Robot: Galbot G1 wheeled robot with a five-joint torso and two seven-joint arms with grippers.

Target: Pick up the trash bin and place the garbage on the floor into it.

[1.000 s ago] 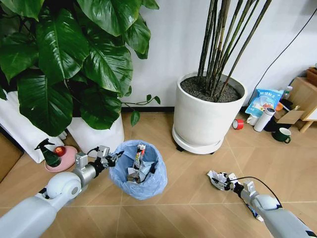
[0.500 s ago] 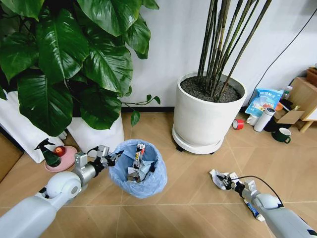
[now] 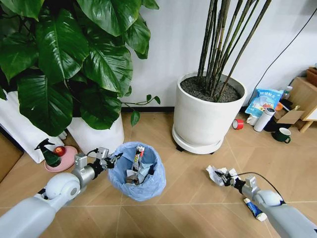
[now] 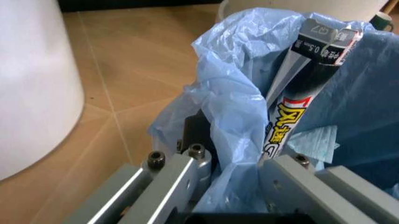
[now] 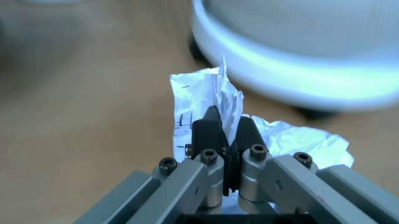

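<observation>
Head view had the bin [image 3: 137,171], rim pinched by the left gripper [image 3: 112,159], well left of the right gripper [image 3: 224,177], clamped on paper [image 3: 214,174].

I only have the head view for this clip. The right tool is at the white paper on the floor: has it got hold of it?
Observer: Yes. In the right wrist view the right tool has its black pads pressed together on a fold of the crumpled paper.
Operator: And the left tool at the bin?
Observer: The left wrist view shows the left tool closed over the rim of the bin, one finger outside and one inside the blue liner.
Operator: What is the tall thing sticking up inside?
Observer: A black wrapper with white and red print, standing upright beside the inner finger.
</observation>
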